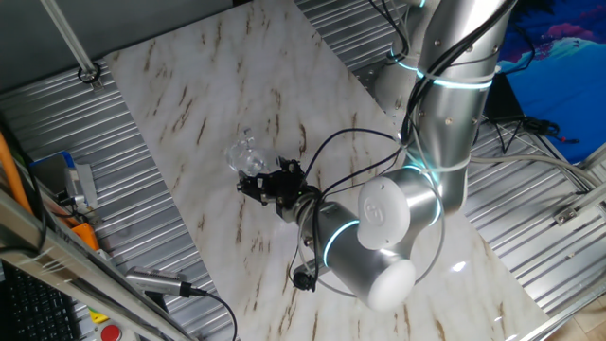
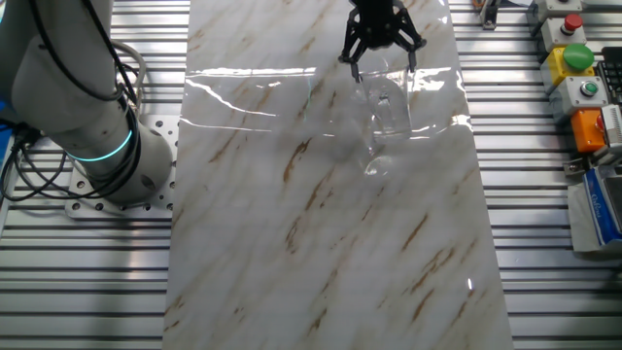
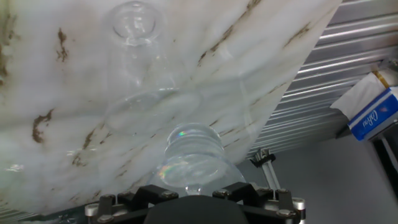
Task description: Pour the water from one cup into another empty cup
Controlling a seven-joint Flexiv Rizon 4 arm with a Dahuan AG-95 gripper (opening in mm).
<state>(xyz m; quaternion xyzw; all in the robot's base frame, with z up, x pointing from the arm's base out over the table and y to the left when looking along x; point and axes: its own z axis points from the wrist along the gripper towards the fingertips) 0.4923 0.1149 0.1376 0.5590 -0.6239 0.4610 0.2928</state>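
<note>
- Tumbler (image 3: pixel 193 158): clear, rigid, slick, breakable; light, little water. Held tilted above the marble table (image 2: pixel 321 253); grip mid-wall.
- Gripper (image 2: pixel 381 60): fingers closed around tumbler.
- Smaller cup (image 3: pixel 134 25): on the table just beyond.

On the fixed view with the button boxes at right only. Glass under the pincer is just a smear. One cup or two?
Observer: Two. Hand view shows the tumbler close against the pincer, and the small cup standing on the marble beyond it.
Operator: Tumbler filled?
Observer: Hand view shows a rainbow glint in its glass, but no level I can read.
Operator: Hand vertical?
Observer: No. The fixed view from the opposite side shows it slanting out sideways from the wrist, not pointing straight down.
</note>
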